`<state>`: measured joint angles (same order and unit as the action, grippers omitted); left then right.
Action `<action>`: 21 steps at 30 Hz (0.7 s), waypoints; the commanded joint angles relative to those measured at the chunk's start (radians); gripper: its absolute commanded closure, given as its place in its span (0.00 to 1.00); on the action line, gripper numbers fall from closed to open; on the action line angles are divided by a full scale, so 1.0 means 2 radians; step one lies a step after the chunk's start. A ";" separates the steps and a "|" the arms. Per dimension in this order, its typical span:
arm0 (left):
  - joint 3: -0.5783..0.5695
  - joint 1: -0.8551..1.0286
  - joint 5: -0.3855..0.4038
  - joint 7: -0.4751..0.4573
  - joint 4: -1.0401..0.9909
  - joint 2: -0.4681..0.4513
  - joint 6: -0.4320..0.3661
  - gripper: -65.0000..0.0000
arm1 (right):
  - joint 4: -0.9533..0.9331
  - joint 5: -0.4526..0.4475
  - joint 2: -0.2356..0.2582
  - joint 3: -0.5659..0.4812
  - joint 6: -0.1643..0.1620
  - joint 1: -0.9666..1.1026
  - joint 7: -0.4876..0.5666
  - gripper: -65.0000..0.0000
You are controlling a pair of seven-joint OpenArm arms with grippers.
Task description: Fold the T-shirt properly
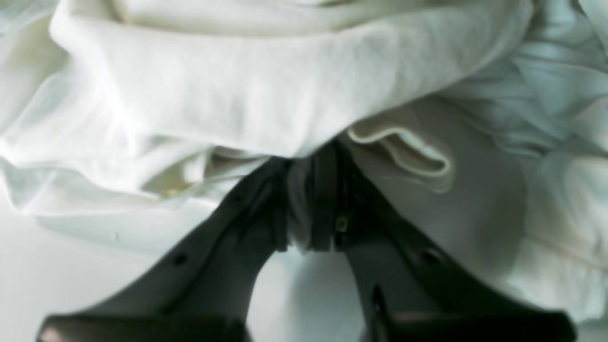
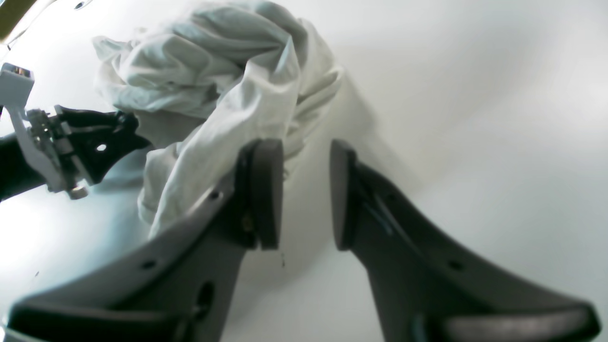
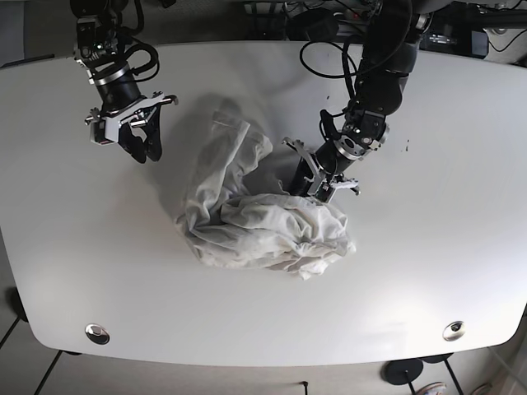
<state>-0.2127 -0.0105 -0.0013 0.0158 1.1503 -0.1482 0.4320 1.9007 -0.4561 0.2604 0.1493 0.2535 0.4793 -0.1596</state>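
A white T-shirt (image 3: 263, 230) lies crumpled in a heap on the middle of the white table (image 3: 428, 271). My left gripper (image 3: 306, 188) is at the heap's upper right edge, shut on a fold of the T-shirt (image 1: 237, 95); in the left wrist view cloth shows pinched in the left gripper (image 1: 311, 190). My right gripper (image 3: 144, 152) hovers above bare table to the left of the shirt, open and holding nothing. In the right wrist view the right gripper (image 2: 306, 190) has a clear gap between its fingers, with the T-shirt (image 2: 213, 85) beyond and the left gripper (image 2: 128, 130) biting its side.
Two metal grommets (image 3: 97, 333) (image 3: 452, 330) sit near the table's front edge. Cables and equipment (image 3: 329, 25) crowd the back edge. Bare tabletop surrounds the heap on all sides.
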 commanded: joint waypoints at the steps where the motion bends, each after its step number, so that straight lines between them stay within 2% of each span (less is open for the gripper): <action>1: 0.040 0.062 -0.015 0.013 0.073 -0.029 -0.002 1.00 | 0.007 -0.004 0.005 0.001 0.003 -0.024 0.017 0.76; 4: 0.100 0.125 -0.015 0.012 0.162 -0.038 0.015 1.00 | 0.007 -0.004 0.001 0.000 0.005 -0.061 -0.012 0.75; 6: 0.155 0.168 -0.016 0.012 0.221 -0.040 0.064 1.00 | 0.007 -0.009 0.000 0.000 0.007 -0.103 -0.074 0.75; 8: 0.204 0.197 -0.015 0.012 0.258 -0.034 0.094 1.00 | 0.008 -0.014 -0.008 -0.001 0.013 -0.130 -0.122 0.75; 11: 0.293 0.222 -0.015 0.012 0.294 -0.002 0.127 1.00 | 0.005 -0.054 -0.019 -0.001 0.085 -0.183 -0.215 0.75; 14: 0.345 0.224 -0.015 0.013 0.312 0.019 0.133 1.00 | 0.004 -0.087 -0.028 0.000 0.138 -0.215 -0.293 0.75; 16: 0.366 0.221 -0.015 0.013 0.330 0.025 0.133 1.00 | 0.004 -0.103 -0.038 0.000 0.161 -0.225 -0.327 0.74; 18: 0.372 0.217 -0.019 0.020 0.360 0.035 0.133 1.00 | 0.006 -0.105 -0.042 0.000 0.174 -0.225 -0.343 0.74; 21: 0.363 0.162 -0.021 0.062 0.403 0.033 0.133 1.00 | 0.004 -0.104 -0.042 0.000 0.176 -0.223 -0.343 0.74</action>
<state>0.5076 0.3244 -0.0692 0.1917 1.9293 -0.0738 0.7048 1.8946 -0.6472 0.1707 0.1448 0.6025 0.0475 -0.8722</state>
